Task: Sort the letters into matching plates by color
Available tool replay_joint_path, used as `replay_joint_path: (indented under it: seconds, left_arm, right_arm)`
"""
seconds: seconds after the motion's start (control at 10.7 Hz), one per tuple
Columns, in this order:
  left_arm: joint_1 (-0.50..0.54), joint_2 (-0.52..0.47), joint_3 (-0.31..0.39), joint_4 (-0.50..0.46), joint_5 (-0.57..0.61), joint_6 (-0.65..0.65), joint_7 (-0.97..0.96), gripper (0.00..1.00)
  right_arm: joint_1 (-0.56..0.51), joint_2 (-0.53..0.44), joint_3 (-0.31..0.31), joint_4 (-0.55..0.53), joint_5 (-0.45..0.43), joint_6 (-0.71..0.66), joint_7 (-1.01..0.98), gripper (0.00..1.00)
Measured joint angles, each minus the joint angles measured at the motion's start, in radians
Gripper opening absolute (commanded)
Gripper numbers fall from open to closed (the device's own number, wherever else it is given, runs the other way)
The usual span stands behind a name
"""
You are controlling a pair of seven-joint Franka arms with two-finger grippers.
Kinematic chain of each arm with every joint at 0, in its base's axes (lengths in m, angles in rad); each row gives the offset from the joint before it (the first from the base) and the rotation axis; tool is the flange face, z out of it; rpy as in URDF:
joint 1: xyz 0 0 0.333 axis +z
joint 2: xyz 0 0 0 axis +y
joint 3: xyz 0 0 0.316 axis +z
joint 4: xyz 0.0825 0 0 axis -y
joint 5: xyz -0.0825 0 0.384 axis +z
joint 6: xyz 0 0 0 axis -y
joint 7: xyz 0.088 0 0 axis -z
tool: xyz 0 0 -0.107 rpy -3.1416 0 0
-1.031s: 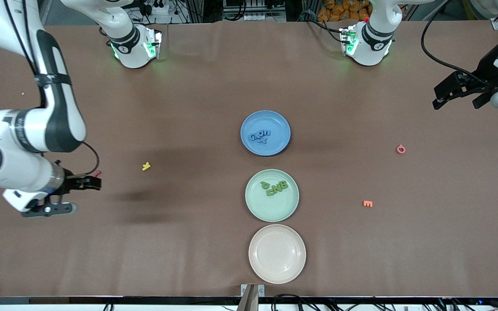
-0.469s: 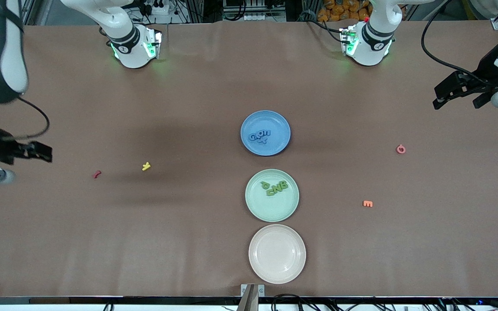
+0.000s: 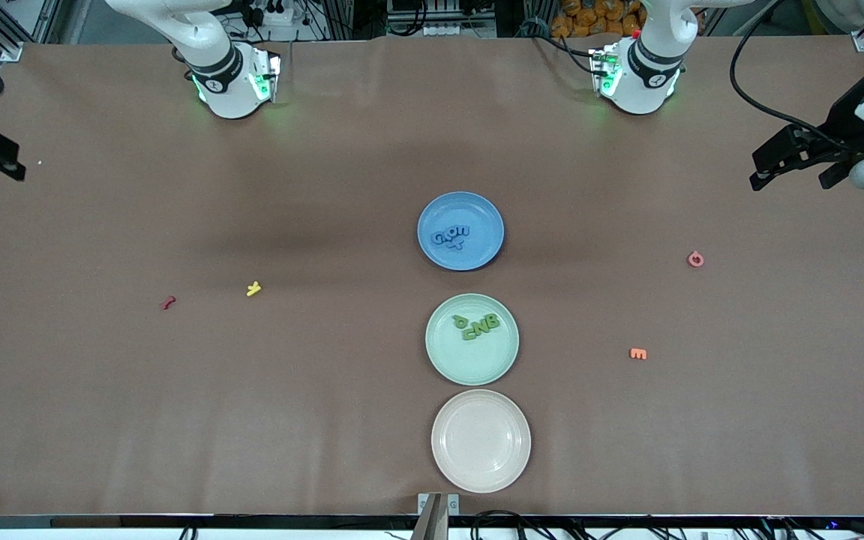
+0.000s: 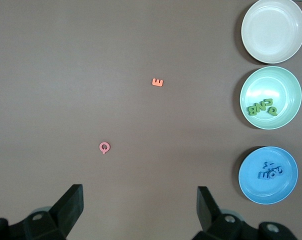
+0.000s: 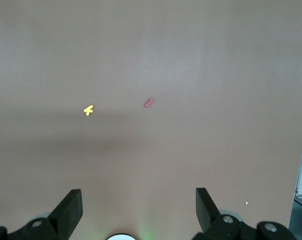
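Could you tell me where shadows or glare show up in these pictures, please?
Front view: a soft dark shadow band on the table beside the blue plate; green light glows at both arm bases. Right wrist view: a faint shadow band under the yellow letter. No strong glare anywhere.

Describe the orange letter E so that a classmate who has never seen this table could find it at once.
Start at the mint green plate, the middle of three plates. Look toward the left arm's end of the table. The orange letter E lies there, blocky, nearer the front camera than the round pink letter.

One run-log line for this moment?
blue toy letters: in blue plate | green toy letters: in mint plate | both end effectors: open
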Motion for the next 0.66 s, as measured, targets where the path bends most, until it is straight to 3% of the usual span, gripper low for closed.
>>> replay_joint_path:
  seconds: [0.66]
  left_arm:
    - [0.000,0.000,0.000,-0.002,0.000,0.002,0.000,1.00]
  right_arm:
    - [0.000,-0.007,0.003,-0.158,0.003,0.183,0.073,1.00]
